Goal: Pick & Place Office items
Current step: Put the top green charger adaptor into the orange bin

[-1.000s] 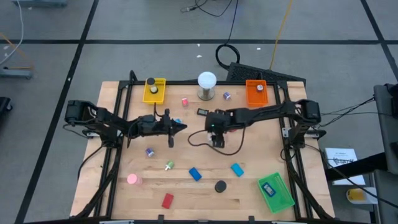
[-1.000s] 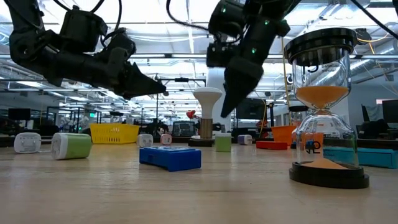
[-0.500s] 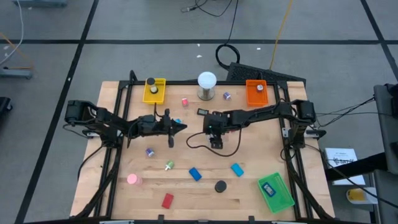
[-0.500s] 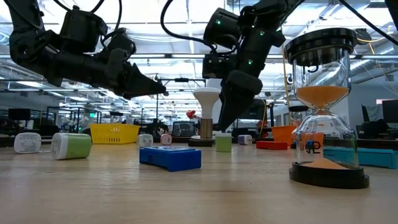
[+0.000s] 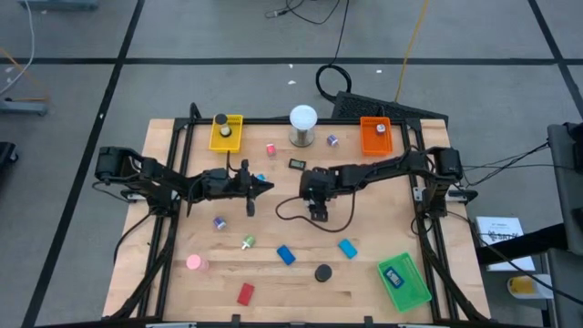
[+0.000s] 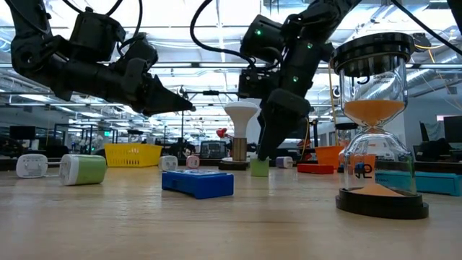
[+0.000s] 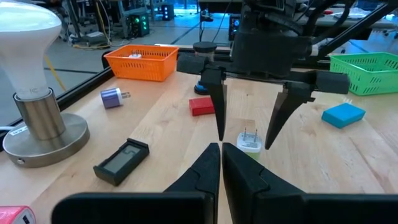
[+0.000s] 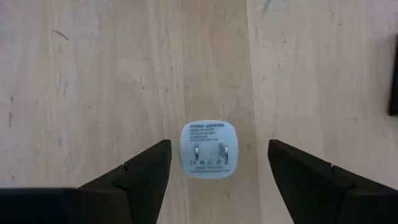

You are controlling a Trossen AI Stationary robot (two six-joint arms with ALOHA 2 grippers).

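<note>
Lowered since a second ago, your right gripper point(image 7: 245, 134) now hangs point-down over the small white two-pronged plug adapter point(image 8: 208, 149), which lies prongs-up on the wooden table point(image 5: 209, 282) near mid-table; its fingers point(image 8: 308, 180) are spread wide, one on each side of the adapter, neither touching it. Your left gripper point(image 5: 264, 187) has stayed level above the table just to the adapter's left, fingers pressed together with nothing between them, aimed at the right gripper.

Around the adapter, the nearest things are the flat black device with a grey screen point(image 7: 121, 162) and a red block, with the white bulb on a round metal base point(image 5: 302, 126) farther off toward the far edge, all apart from it. A small purple plug piece point(image 7: 112, 98) lies near the orange mesh tray point(image 5: 375, 135); a yellow tray point(image 5: 226, 132) sits at the far left. Nearer you lie two blue flat blocks point(image 5: 286, 255) point(image 5: 347, 247), a red flat block point(image 5: 245, 293), a black round piece point(image 5: 322, 272), a pink round piece point(image 5: 193, 262) and a green tray point(image 5: 404, 281). A black cable point(image 5: 296, 210) loops beside the right gripper.
</note>
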